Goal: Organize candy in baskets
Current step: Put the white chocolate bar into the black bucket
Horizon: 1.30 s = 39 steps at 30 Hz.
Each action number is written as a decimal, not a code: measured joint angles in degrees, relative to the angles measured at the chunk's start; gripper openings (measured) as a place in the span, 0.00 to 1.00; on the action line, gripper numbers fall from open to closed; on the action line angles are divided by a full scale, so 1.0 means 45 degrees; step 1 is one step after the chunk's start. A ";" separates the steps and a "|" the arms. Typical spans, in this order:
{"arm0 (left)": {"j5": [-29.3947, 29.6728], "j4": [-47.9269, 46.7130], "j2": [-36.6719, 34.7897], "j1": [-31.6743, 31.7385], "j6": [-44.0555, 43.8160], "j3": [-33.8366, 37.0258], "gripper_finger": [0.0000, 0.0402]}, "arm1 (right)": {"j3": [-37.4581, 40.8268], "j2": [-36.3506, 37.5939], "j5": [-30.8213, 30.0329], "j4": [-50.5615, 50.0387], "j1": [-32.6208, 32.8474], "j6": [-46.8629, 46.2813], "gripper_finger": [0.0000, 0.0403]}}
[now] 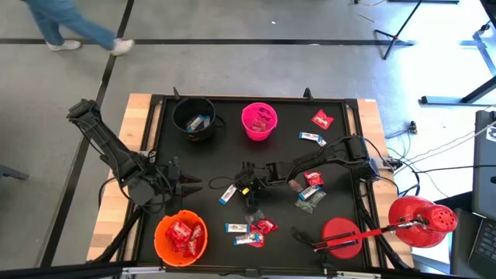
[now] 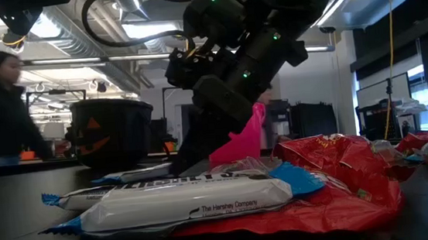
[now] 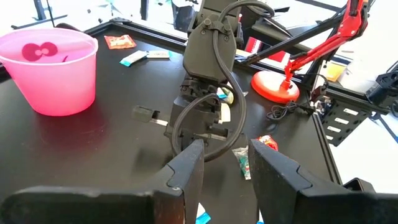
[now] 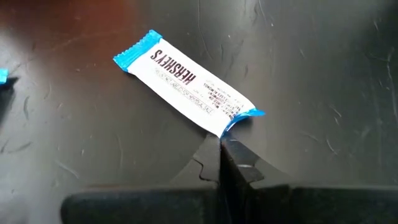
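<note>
Right jaws pinched shut at the bar end; unsure they caught wrapper, I'd lift slowly. Left jaws half-open, idle.

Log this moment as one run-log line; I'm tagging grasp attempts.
right gripper: shut, pinching end of blue-and-white bar on mat, mid-table | left gripper: open, waiting near orange bucket | bar not lifted

Overhead camera looks straight down on the whole bench; low one skims its surface. Of the wrist cameras, only the right sits close (nearly touching), both sharing the blue-and-white bar.
</note>
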State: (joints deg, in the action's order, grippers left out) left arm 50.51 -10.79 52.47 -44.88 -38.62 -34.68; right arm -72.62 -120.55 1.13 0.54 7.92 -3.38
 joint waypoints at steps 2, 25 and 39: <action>0.0002 0.0005 0.0000 0.0000 -0.0020 0.0000 0.29 | 0.0018 0.0157 -0.0005 -0.0089 0.0000 -0.0002 0.00; -0.0264 0.0821 0.1844 0.0319 -0.0720 0.0000 0.31 | -0.0029 0.2489 -0.1573 -0.0132 0.0000 0.0381 0.00; -0.0917 0.1351 0.2487 0.2589 -0.2680 0.0000 0.50 | -0.0043 0.2822 -0.2463 0.0342 0.0000 0.0699 0.00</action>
State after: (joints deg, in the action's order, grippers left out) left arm 46.39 -4.71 63.66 -33.23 -50.68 -34.68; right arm -72.82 -107.85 -9.96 2.08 7.92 -0.23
